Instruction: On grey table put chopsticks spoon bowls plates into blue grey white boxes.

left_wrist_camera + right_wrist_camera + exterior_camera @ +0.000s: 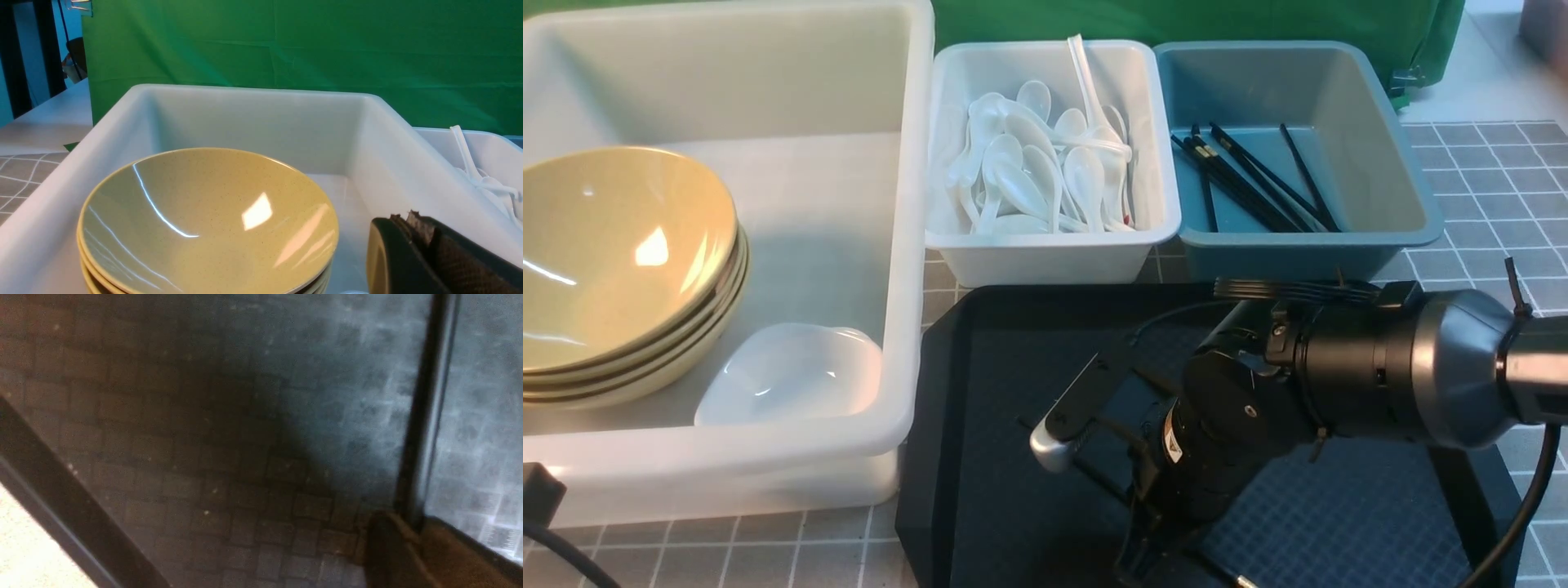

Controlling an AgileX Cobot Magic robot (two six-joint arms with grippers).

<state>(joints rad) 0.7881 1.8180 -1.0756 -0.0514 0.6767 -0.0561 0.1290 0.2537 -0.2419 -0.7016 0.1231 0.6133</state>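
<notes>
Risk: slip | right hand (408,528) pinching chopsticks (426,416) flat on black tray (980,408) | I fear thin sticks pivoting loose on lift | left hand (405,228) closed, empty.

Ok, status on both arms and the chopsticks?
Left gripper: jaws shut, at the white tub near the bowls. Right gripper: jaws closed on a chopstick down on the black tray. Route to the blue-grey bin looks clear.

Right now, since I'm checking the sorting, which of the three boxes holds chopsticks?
The blue-grey bin, rightmost of the three: black chopsticks lie in it. The small white bin holds spoons, the large tub bowls.
</notes>
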